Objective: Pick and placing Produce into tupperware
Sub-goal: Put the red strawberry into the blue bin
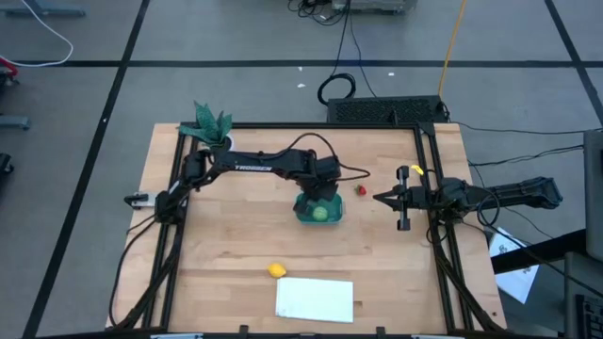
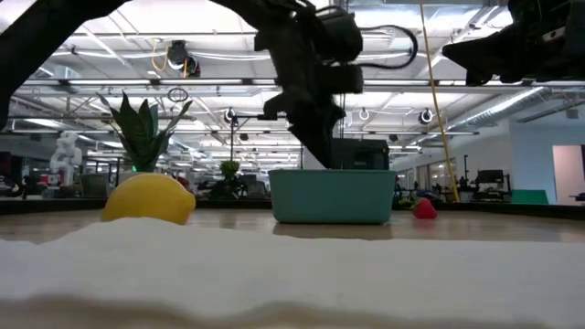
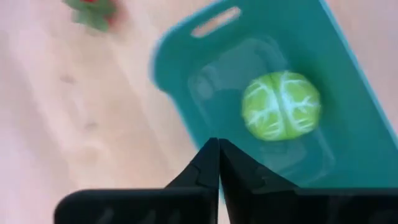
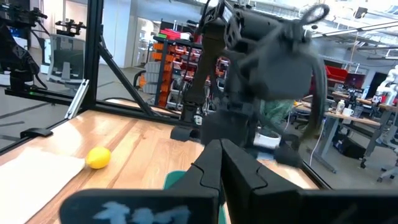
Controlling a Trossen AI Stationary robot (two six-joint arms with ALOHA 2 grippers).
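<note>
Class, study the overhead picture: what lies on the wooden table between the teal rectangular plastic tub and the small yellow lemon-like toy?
Only bare wood. In the high view nothing lies between the teal rectangular plastic tub and the small yellow lemon-like toy.

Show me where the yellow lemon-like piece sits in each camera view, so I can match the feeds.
High view: yellow lemon on the table's near part, beside the white sheet.
Low view: lemon at left, close to the camera.
Left wrist view: not in it.
Right wrist view: lemon at lower left, beside the sheet.
Shared landmark: the teal tub.
</note>
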